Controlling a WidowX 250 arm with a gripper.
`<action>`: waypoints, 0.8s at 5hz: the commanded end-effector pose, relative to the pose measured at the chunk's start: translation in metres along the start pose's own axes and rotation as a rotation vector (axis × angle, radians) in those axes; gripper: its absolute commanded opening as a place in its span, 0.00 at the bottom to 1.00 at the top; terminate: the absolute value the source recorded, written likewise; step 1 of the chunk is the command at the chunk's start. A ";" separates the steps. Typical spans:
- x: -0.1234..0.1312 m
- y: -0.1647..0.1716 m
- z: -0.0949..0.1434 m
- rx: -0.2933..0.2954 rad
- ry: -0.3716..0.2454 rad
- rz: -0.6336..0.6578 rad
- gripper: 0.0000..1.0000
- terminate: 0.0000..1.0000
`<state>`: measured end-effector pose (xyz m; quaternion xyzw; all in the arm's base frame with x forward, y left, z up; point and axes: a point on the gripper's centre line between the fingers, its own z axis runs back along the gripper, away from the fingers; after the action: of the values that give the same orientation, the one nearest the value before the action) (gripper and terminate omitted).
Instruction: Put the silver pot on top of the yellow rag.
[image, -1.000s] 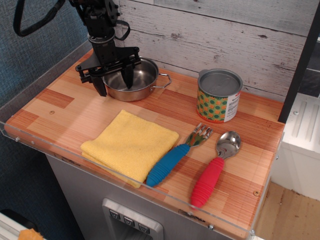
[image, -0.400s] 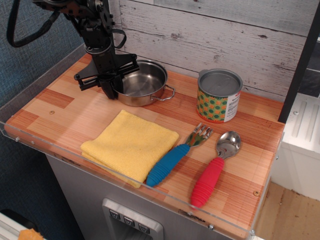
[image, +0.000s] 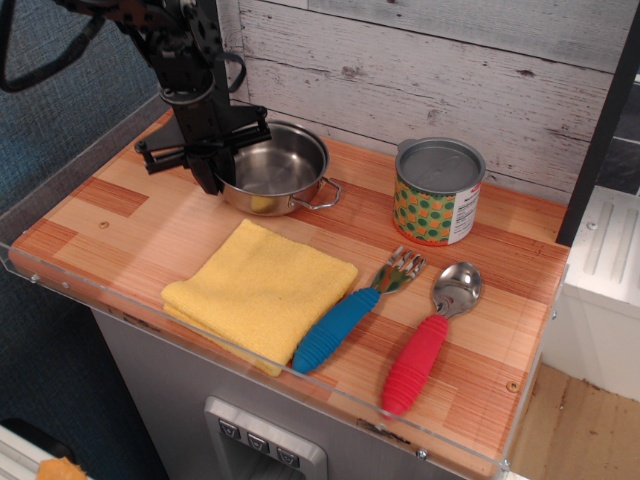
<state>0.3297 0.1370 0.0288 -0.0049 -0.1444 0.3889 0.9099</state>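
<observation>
The silver pot (image: 283, 168) is at the back left of the wooden tabletop, one wire loop handle pointing right. My gripper (image: 217, 170) comes down from above and is shut on the pot's left rim. The pot looks slightly raised, and its front side reflects yellow. The yellow rag (image: 262, 290) lies folded flat near the table's front edge, in front of the pot and apart from it.
A grey-lidded can with green and orange dots (image: 438, 192) stands at the back right. A blue-handled fork (image: 350, 312) and a red-handled spoon (image: 430, 340) lie right of the rag. A plank wall (image: 420, 60) runs behind, and a clear lip (image: 150, 315) edges the front.
The gripper was open astride the pot's left rim, then closed on it. The pot has since shifted a little left and lifted slightly with the gripper.
</observation>
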 end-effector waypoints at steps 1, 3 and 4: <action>0.010 -0.002 0.048 -0.035 -0.108 -0.134 0.00 0.00; -0.005 0.007 0.062 -0.059 -0.014 -0.341 0.00 0.00; -0.023 0.011 0.067 -0.070 0.027 -0.470 0.00 0.00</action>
<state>0.2836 0.1169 0.0664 -0.0173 -0.1144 0.1614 0.9801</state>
